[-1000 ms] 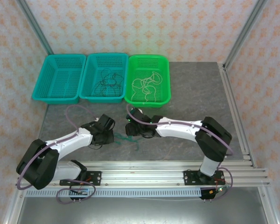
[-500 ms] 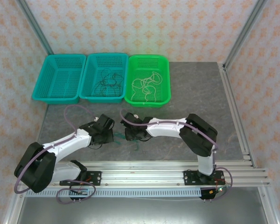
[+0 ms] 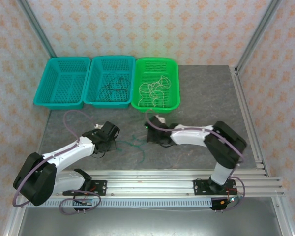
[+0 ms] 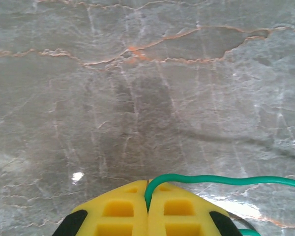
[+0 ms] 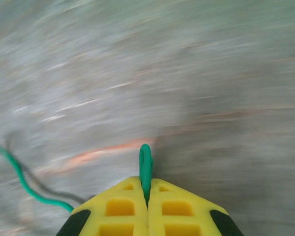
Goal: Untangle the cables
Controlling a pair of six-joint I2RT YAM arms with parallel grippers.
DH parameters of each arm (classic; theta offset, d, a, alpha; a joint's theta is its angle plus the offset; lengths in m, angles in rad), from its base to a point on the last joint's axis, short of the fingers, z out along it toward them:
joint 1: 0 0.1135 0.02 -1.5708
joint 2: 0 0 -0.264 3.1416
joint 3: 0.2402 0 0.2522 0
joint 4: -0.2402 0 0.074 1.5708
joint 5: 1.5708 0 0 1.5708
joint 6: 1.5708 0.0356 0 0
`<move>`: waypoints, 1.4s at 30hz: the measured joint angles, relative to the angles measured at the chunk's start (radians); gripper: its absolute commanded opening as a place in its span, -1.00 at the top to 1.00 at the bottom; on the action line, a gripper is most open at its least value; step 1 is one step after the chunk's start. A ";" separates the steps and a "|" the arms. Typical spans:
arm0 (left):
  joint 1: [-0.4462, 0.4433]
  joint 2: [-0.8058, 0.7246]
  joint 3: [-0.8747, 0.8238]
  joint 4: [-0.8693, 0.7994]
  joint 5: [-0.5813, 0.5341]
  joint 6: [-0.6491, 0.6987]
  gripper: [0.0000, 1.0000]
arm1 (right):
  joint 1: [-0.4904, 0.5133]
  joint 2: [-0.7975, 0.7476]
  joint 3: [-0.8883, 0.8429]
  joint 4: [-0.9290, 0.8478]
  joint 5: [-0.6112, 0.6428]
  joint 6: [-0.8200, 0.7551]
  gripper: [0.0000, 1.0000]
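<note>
Green cable point(image 3: 133, 144) is lying on the table point(image 3: 206, 93) toward 6 o'clock in the top view, strung between the two grippers, with a loose tail trailing off toward 5 o'clock.

Left gripper point(image 3: 114, 143) is sitting at the cable's 9 o'clock end. In its wrist view the yellow fingers point(image 4: 123, 211) are pressed together, pinching the green cable point(image 4: 226, 178), which is exiting toward 3 o'clock.

Right gripper point(image 3: 149, 138) is at the 3 o'clock end, also pinching. A short loop of green cable point(image 5: 145, 162) is poking up from its tips point(image 5: 147, 196), and that view is motion-blurred.

Dark cables point(image 3: 113, 87) are resting in the middle teal basket point(image 3: 110, 59) at 12 o'clock, whitish cables point(image 3: 155, 89) in the green basket point(image 3: 157, 61) at 1 o'clock. The left teal basket point(image 3: 59, 78) at 11 o'clock is looking bare.

Step, judging: both arms are stretching out the green strand, apparently the one left to sort. The next move is likely calling for one gripper to let go while the other lifts the cable clear and carries it to a basket, probably the bare one.
</note>
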 measured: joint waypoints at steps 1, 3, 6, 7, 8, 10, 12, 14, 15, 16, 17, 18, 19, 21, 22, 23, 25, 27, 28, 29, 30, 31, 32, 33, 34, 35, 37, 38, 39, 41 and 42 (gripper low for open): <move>0.000 0.000 0.000 -0.001 -0.003 -0.005 1.00 | -0.042 -0.052 -0.050 -0.006 0.023 0.008 1.00; 0.000 0.000 0.000 0.002 -0.006 -0.006 1.00 | -0.110 -0.149 -0.125 -0.016 0.051 0.019 1.00; -0.006 0.000 0.003 0.006 -0.016 -0.016 1.00 | -0.190 -0.305 -0.204 -0.048 0.104 0.027 1.00; -0.005 0.000 0.003 -0.001 -0.022 -0.021 1.00 | -0.224 -0.354 -0.225 -0.069 0.131 0.028 1.00; -0.005 0.001 0.003 -0.007 -0.031 -0.023 1.00 | -0.259 -0.395 -0.241 -0.089 0.159 0.031 1.00; -0.005 0.003 0.003 -0.023 -0.050 -0.028 1.00 | -0.351 -0.485 -0.273 -0.145 0.217 0.034 1.00; -0.005 0.007 0.003 -0.035 -0.063 -0.032 1.00 | -0.445 -0.566 -0.295 -0.195 0.257 0.034 1.00; -0.005 0.010 0.003 -0.043 -0.074 -0.040 1.00 | -0.543 -0.650 -0.311 -0.233 0.280 0.029 1.00; -0.005 0.012 0.003 -0.046 -0.077 -0.043 1.00 | -0.590 -0.690 -0.316 -0.251 0.288 0.022 1.00; -0.005 0.015 0.003 -0.049 -0.081 -0.047 1.00 | -0.628 -0.720 -0.317 -0.267 0.294 0.014 1.00; -0.005 0.017 0.003 -0.051 -0.085 -0.049 1.00 | -0.660 -0.744 -0.317 -0.278 0.299 0.005 1.00; -0.005 0.019 0.003 -0.054 -0.089 -0.051 1.00 | -0.684 -0.761 -0.317 -0.285 0.300 -0.004 1.00; -0.005 0.021 0.004 -0.057 -0.092 -0.051 1.00 | -0.702 -0.771 -0.317 -0.292 0.298 -0.015 1.00; -0.005 0.023 0.006 -0.059 -0.092 -0.050 1.00 | -0.714 -0.775 -0.317 -0.295 0.269 -0.037 1.00; -0.005 0.023 0.007 -0.059 -0.088 -0.048 1.00 | -0.714 -0.771 -0.320 -0.291 0.240 -0.045 1.00; -0.004 0.022 0.008 -0.058 -0.082 -0.046 1.00 | -0.714 -0.766 -0.324 -0.283 0.209 -0.051 1.00; -0.003 0.008 0.013 -0.056 -0.051 -0.038 1.00 | -0.712 -0.753 -0.351 -0.248 0.130 -0.058 1.00; -0.003 -0.033 0.023 -0.057 -0.017 -0.029 1.00 | -0.701 -0.743 -0.387 -0.224 0.076 -0.059 1.00; -0.003 -0.068 0.035 -0.061 -0.003 -0.026 1.00 | -0.694 -0.743 -0.404 -0.217 0.057 -0.061 1.00; -0.003 -0.102 0.051 -0.067 0.008 -0.024 1.00 | -0.688 -0.743 -0.418 -0.216 0.041 -0.061 1.00; -0.003 -0.146 0.078 -0.074 0.013 -0.022 1.00 | -0.683 -0.745 -0.428 -0.216 0.028 -0.062 1.00; -0.004 -0.184 0.109 -0.085 0.014 -0.019 1.00 | -0.682 -0.750 -0.436 -0.217 0.019 -0.064 1.00; -0.004 -0.217 0.144 -0.096 0.013 -0.018 1.00 | -0.681 -0.758 -0.439 -0.217 0.016 -0.066 1.00; -0.003 -0.249 0.184 -0.103 0.010 -0.012 1.00 | -0.681 -0.771 -0.441 -0.216 0.013 -0.070 1.00; -0.003 -0.276 0.229 -0.113 0.006 -0.002 1.00 | -0.681 -0.784 -0.443 -0.216 0.012 -0.074 1.00; 0.001 -0.294 0.267 -0.120 0.000 0.006 1.00 | -0.681 -0.799 -0.443 -0.216 0.010 -0.078 1.00; 0.023 -0.313 0.354 -0.140 -0.026 0.040 1.00 | -0.681 -0.827 -0.444 -0.214 0.004 -0.084 1.00; 0.043 -0.313 0.393 -0.146 -0.039 0.058 1.00 | -0.681 -0.838 -0.444 -0.213 0.002 -0.087 1.00; 0.069 -0.301 0.435 -0.154 -0.052 0.082 1.00 | -0.681 -0.848 -0.444 -0.212 0.000 -0.090 1.00; 0.142 -0.258 0.514 -0.164 -0.077 0.129 1.00 | -0.681 -0.860 -0.445 -0.209 -0.007 -0.091 1.00; 0.191 -0.225 0.558 -0.164 -0.094 0.154 1.00 | -0.681 -0.864 -0.445 -0.209 -0.011 -0.091 1.00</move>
